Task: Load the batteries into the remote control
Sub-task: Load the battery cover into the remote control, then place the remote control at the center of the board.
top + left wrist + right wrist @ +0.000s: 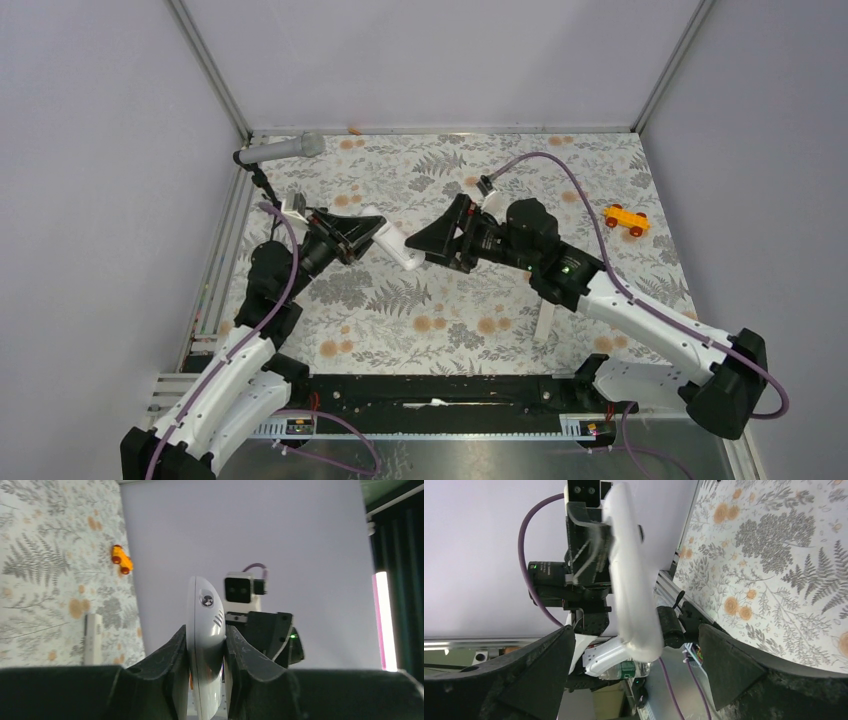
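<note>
The white remote control (396, 246) is held off the table, clamped edge-on between the fingers of my left gripper (356, 236). In the left wrist view the left gripper (206, 635) is shut on the remote (204, 615). A thin orange sliver (191, 680) shows low against the remote; I cannot tell whether it is a battery. The blue battery is hidden. My right gripper (432, 241) is open and faces the remote's free end. In the right wrist view the remote (631, 580) hangs between the wide-open right gripper (636, 667) jaws, touching neither.
A thin white flat strip (545, 322) lies on the floral cloth near the right arm; it also shows in the left wrist view (92, 639). An orange toy car (625, 220) sits at the far right. A grey microphone (284, 150) lies at the back left corner.
</note>
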Available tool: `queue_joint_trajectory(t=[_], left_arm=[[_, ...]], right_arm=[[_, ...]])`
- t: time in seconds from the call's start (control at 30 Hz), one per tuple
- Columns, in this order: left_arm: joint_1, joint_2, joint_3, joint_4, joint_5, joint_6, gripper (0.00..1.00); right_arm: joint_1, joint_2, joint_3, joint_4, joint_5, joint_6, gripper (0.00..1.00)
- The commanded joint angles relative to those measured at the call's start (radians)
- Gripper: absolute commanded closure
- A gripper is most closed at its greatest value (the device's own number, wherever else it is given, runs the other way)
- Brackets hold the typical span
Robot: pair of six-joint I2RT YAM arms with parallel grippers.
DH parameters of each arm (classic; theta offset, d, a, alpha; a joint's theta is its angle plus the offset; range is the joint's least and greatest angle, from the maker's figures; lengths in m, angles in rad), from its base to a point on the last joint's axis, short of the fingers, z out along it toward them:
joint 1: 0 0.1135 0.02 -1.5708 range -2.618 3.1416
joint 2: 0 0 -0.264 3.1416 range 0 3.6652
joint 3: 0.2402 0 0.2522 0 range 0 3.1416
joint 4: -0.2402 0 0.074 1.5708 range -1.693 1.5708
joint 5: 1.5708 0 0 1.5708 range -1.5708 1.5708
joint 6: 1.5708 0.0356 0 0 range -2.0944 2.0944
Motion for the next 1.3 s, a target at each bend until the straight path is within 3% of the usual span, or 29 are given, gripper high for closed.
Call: queue_joint_trajectory(t=[0.0, 0.2, 0.4, 0.57, 0.83, 1.1, 1.27], left_arm=[[0.006, 0.04, 0.004, -0.039, 0.057, 0.155, 1.0], [0.006, 0.158, -0.046, 0.133, 0.227, 0.15, 1.0], [0.003, 0.263, 0.063, -0.207, 0.289, 0.419, 1.0], [-0.016, 0.421, 0.05, -0.15, 0.334, 0.472, 1.0], [-0.102, 0.652, 0.123, -0.15, 0.27, 0.583, 1.0], [-0.139, 0.828, 0.103, 0.047, 0.233, 0.634, 0.96], [-0.148, 0.9, 0.062, 0.189, 0.229, 0.592, 0.96]], right_arm=[[-0.029, -0.084, -0.022, -0.041, 0.065, -0.079, 0.0], [-0.049, -0.133, -0.067, -0.154, 0.086, -0.2, 0.0], [-0.051, -0.146, -0.045, -0.295, 0.142, -0.36, 0.02], [-0.051, -0.136, -0.032, -0.353, 0.17, -0.387, 0.03], [-0.052, -0.154, -0.061, -0.353, 0.189, -0.36, 0.04], [-0.052, -0.168, -0.108, -0.363, 0.197, -0.359, 0.05], [-0.051, -0.086, -0.164, -0.386, 0.144, -0.457, 0.04]])
